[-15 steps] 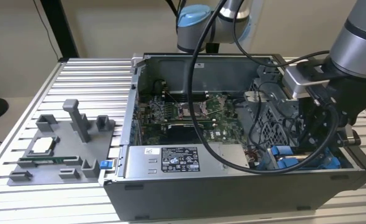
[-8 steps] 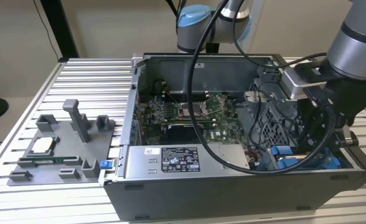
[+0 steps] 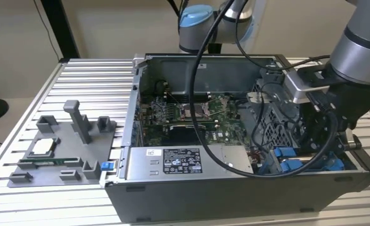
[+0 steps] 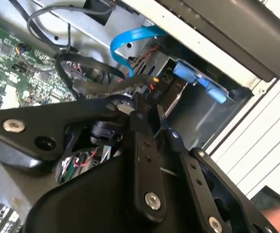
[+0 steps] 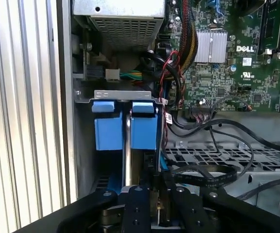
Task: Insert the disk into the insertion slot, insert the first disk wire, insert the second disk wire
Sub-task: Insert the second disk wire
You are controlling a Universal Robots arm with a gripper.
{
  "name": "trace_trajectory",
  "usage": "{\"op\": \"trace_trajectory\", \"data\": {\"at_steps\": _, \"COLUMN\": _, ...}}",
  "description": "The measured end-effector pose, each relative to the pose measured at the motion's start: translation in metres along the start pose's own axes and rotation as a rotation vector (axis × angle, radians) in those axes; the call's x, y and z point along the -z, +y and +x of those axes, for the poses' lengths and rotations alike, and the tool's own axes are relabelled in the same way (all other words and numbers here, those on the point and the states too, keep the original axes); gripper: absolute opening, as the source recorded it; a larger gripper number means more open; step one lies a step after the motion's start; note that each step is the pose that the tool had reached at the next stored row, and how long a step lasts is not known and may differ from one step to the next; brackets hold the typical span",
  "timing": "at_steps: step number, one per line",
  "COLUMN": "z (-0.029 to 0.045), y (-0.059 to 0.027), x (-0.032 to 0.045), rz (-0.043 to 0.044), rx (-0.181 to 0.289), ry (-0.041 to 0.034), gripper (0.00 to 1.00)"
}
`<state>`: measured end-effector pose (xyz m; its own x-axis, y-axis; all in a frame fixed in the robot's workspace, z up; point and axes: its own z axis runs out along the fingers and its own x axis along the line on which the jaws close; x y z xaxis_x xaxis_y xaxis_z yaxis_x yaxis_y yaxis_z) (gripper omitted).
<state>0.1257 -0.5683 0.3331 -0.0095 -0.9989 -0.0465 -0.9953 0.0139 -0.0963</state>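
Gripper (image 4: 152, 104) low in the case corner, fingers closed narrow on a black wire connector (image 4: 155, 92), aligned toward the drive's rear. Disk (image 5: 127, 145) already seated edge-up in insertion slot (image 5: 123, 94), blue tabs (image 5: 125, 128) flanking. Blue data cable (image 4: 130, 41) looped clear above.

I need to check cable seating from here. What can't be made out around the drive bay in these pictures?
- Disk: first wrist view shows just an edge between the blue tabs; its connector end is hidden by the gripper.
- Insertion slot: exterior view, crossed by cables and covered by the arm.
- Gripper: second wrist view, a black wire connector sits at its tips; the socket is hidden behind it.
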Motion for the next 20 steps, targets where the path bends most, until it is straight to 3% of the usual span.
{"op": "trace_trajectory", "data": {"at_steps": 16, "z": -0.0032, "y": -0.0069, "x": 0.0731, "rz": -0.0004, "rx": 0.0, "ry": 0.0023, "gripper": 1.0}}
{"op": "trace_trajectory", "data": {"at_steps": 20, "z": -0.0033, "y": -0.0076, "x": 0.0791, "rz": -0.0133, "rx": -0.002, "ry": 0.0024, "gripper": 1.0}}
